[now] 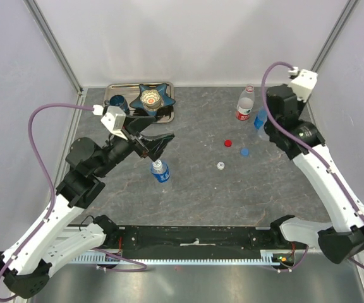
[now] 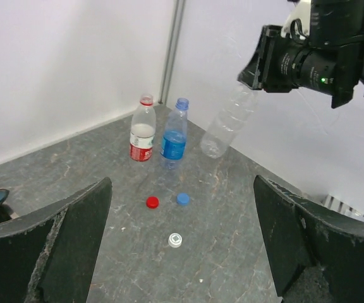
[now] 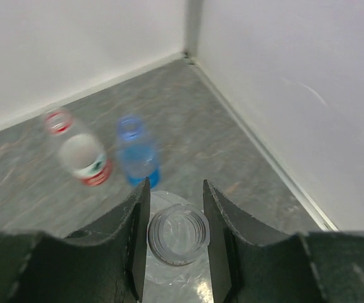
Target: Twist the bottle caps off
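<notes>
Top external picks up what the wrist cameras miss, doesn't it?

It does. A small blue-labelled bottle (image 1: 160, 171) stands upright just under the left gripper (image 1: 159, 146), whose fingers are spread wide with nothing between them. The left wrist view looks straight past that bottle.

And the tray?

Best from above: a metal tray (image 1: 120, 89) lies beyond the left gripper. It holds a blue star-shaped dish (image 1: 153, 98) with a dark mug (image 1: 117, 103) beside it. Something round and pale sits in the dish, too small to name.

What about the other arm?

Right wrist view shows the right gripper (image 3: 177, 211) clamped on the neck of a clear plain bottle (image 3: 178, 235), its mouth open and capless. From the left wrist the bottle hangs tilted and looks empty.

Where are the caps?

Three lie loose on the table ahead of the left gripper. The red cap (image 2: 151, 202) and blue cap (image 2: 182, 199) are just beside each other, the white cap (image 2: 175, 240) nearer. Beyond them, near the right gripper, a red-labelled bottle (image 2: 142, 137) and a blue bottle (image 2: 174, 136) stand upright side by side.
</notes>
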Controlling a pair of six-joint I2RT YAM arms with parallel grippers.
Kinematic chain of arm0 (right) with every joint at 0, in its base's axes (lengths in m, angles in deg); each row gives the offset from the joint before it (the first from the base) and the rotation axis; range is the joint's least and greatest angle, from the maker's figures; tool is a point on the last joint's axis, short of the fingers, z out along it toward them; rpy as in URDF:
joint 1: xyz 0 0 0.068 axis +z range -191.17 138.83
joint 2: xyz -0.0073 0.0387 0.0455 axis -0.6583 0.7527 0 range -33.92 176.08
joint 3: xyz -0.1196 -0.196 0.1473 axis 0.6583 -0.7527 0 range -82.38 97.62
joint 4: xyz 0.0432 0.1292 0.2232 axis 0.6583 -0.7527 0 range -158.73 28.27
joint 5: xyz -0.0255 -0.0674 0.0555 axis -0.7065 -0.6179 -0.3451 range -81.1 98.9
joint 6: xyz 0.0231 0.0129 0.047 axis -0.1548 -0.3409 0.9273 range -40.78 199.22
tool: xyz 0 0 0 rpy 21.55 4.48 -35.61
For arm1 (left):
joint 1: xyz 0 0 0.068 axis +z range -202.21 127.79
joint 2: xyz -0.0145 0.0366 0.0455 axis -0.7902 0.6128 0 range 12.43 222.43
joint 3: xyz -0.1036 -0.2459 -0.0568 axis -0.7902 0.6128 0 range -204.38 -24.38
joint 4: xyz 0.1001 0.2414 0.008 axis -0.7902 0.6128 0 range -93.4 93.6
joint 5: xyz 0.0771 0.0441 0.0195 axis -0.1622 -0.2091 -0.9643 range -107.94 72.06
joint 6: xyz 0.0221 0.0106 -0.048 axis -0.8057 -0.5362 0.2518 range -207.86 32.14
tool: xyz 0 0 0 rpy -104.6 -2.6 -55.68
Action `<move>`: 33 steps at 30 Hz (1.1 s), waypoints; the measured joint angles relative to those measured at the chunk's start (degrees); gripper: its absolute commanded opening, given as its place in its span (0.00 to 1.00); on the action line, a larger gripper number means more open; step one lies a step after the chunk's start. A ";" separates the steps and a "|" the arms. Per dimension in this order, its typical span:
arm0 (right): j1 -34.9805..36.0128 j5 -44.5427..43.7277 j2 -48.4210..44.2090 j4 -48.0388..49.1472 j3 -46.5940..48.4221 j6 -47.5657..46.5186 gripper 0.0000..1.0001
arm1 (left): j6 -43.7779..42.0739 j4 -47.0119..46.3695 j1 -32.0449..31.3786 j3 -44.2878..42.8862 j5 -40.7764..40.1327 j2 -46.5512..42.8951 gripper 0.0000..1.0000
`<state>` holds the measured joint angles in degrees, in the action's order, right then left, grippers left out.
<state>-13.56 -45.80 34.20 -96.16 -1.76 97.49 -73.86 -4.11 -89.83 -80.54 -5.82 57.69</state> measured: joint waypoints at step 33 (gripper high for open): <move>-26.34 8.96 24.57 7.76 -3.02 11.67 0.04 | 1.16 5.40 0.00 8.57 -4.31 -5.95 0.98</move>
<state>-39.89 -36.83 58.77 -88.40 -4.77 109.16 -72.70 1.29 -89.83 -71.98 -10.13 51.74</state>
